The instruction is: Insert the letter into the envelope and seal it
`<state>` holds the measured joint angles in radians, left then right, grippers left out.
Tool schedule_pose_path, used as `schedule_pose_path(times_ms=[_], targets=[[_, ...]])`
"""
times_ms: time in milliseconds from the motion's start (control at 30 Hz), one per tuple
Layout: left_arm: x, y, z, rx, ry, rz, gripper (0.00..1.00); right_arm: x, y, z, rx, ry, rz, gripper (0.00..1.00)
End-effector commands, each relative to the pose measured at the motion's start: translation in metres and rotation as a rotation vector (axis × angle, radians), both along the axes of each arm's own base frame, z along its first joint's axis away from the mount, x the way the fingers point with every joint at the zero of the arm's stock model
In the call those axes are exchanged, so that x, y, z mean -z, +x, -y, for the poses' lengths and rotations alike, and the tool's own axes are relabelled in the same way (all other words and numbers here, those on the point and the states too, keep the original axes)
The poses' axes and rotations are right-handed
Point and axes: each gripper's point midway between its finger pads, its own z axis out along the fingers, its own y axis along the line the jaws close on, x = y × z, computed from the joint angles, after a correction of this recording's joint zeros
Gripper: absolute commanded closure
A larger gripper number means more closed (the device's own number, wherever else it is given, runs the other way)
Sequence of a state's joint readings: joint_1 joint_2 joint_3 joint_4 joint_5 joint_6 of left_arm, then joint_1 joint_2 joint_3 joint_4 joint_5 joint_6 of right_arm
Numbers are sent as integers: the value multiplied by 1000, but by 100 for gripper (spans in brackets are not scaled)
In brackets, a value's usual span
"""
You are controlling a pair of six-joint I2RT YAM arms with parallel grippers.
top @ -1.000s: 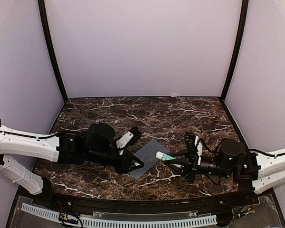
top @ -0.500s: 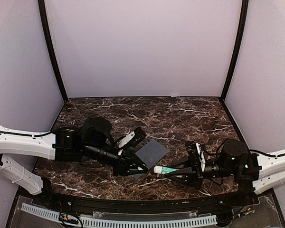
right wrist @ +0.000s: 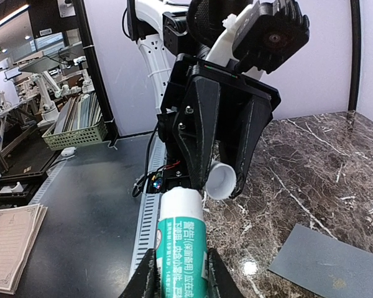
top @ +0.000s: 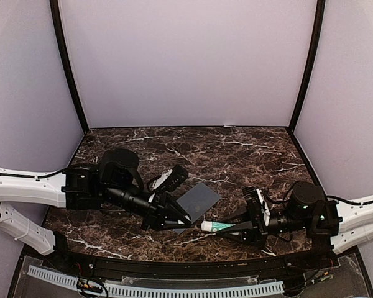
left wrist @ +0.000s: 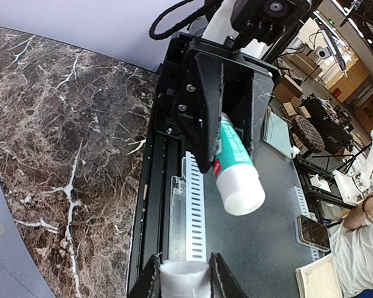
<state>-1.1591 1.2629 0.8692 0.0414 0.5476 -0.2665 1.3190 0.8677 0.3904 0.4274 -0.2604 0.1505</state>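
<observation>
Grey-blue rectangular paper envelope (top: 199,199) lies flat on the dark veined marble table (top: 236,155), just beyond where the two grippers meet, its near corner covered by the left gripper (top: 181,218). That left gripper is clamped on a small round white cap (right wrist: 222,179). Facing it tip to tip, the right gripper (top: 230,227) is clamped on a white-and-green glue stick (right wrist: 181,239), whose bare end sits just short of the cap.

I see white Chinese characters printed on the green label of the glue stick (right wrist: 181,248) in the right wrist view, too blurred to read; nothing else legible
</observation>
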Motion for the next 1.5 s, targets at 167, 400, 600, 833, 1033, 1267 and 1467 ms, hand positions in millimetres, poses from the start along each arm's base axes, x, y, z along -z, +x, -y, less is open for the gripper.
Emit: schedule_pose_path(times_ms=[167,400,600,833,1033,1267,1467], targets=[[-23,-22,-3,153,-69,39,80,-14,-12,-13,-99,34,22,100],[-17,-27,0,204,-61,36,80,-14,-12,-21,-117,19,27,100],[-13,-31,-1,231,-45,20,80,-13,-10,-26,-111,6,29,100],[-14,-35,-3,251,-52,19,80,-12,-2,-25,-61,-2,43,100],[-15,-35,-3,257,-58,17,79,-5,0,-33,-66,-32,37,100],[-13,-34,-2,250,-50,14,79,-1,1,-35,-64,-51,38,100],[-11,-34,-2,247,-40,8,79,10,3,-41,-63,-102,34,100]])
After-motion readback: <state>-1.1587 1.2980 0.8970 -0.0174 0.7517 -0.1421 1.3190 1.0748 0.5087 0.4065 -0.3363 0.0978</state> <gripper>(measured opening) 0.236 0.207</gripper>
